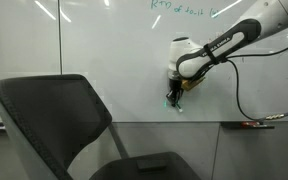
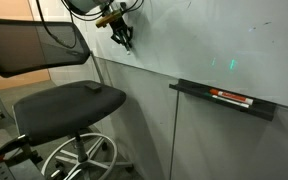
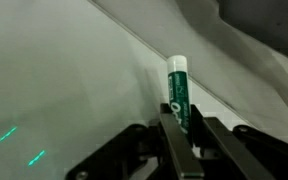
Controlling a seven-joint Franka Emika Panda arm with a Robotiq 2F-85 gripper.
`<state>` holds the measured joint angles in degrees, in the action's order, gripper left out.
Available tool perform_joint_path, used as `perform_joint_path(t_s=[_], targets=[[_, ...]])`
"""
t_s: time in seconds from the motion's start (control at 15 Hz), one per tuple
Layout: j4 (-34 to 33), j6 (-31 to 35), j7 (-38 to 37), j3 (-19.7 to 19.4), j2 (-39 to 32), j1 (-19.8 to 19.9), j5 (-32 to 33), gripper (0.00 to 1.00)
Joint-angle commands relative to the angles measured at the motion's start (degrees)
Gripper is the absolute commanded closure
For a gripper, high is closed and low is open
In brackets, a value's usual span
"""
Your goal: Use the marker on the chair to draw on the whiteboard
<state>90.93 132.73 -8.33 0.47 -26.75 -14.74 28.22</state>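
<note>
Drawing is the step in hand, as I judge it. The gripper (image 3: 187,128) is pressed together on the marker (image 3: 178,90), a slim green-and-white stick that juts out past the fingertips toward the whiteboard (image 3: 64,70). The marker is thus off the chair (image 2: 69,98), whose dark seat lies well below the gripper and off to one side in both exterior views.

In an exterior view the gripper (image 1: 174,95) hangs right at the board's face, not far above its lower edge. Whether the marker's tip touches the surface I cannot tell; the wrist view shows it close against the white, no more. Two short green dashes (image 3: 19,145) sit on the board off to the side of the fingers, but I cannot tell whether they are ink from this marker. A red-and-white marker (image 2: 229,97) rests on the ledge (image 2: 184,88), well apart from the gripper and lower down, and plays no part here.

The next move likely calls for a gentle push along the marker's axis until the tip bears on the board. A steady sideways sweep parallel to the surface would follow, with the pinch kept firm so the thin stick does not pivot or slide back between the fingers.
</note>
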Motion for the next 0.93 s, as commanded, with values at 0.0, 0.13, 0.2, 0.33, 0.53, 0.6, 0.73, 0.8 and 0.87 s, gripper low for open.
perform_joint_path(t_s=[0.0,0.13,0.2,0.33,0.53,0.6,0.73,0.8,0.87], targets=[[0.6,2.4,-1.2,-1.8,0.9,0.0,2.3,0.94],[0.3,2.4,-1.3,-2.3,0.9,-0.1,2.8,0.94],[0.2,2.4,-1.3,-2.4,1.0,-0.1,3.0,0.94],[0.0,2.2,-1.3,-2.6,1.3,-0.2,3.7,0.94],[0.3,1.2,-1.3,-3.0,2.4,-0.7,6.4,0.94],[0.6,0.9,-1.3,-3.0,2.9,-0.8,7.5,0.94],[1.2,0.5,-1.7,-2.7,4.0,-0.7,9.5,0.94],[1.5,0.3,-1.9,-2.4,4.6,-0.5,10.3,0.94],[1.8,-0.1,-1.9,-2.1,5.1,-0.3,11.0,0.94]])
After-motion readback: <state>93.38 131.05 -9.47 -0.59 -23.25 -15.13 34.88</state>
